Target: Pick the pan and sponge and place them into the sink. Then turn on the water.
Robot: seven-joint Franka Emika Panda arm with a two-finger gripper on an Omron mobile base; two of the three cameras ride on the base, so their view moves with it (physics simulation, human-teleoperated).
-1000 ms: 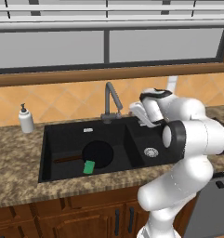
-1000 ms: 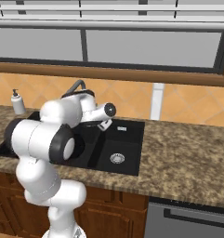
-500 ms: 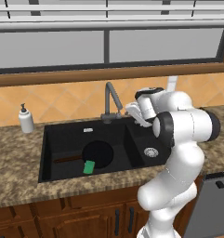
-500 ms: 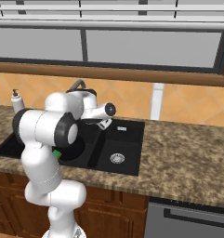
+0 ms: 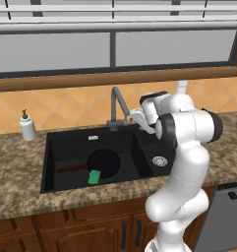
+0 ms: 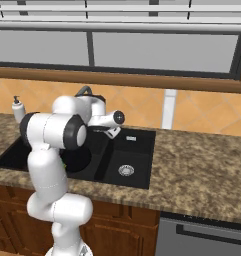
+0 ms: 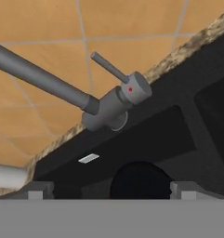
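Pan (image 5: pixel 103 162) and sponge (image 5: pixel 94 176) are lying in the larger left basin of the sink (image 5: pixel 53 162), sponge at the pan's front rim. The claw (image 5: pixel 133 116), spread wide and carrying nothing, is swinging closer to the faucet (image 5: pixel 116 106) at the counter's back edge; no water is running, so the tap step is starting.

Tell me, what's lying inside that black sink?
In the sink's larger basin lie a black frying pan and a green sponge, overlapping its rim. The pan covers that basin's drain; the smaller basin's silver drain shows.
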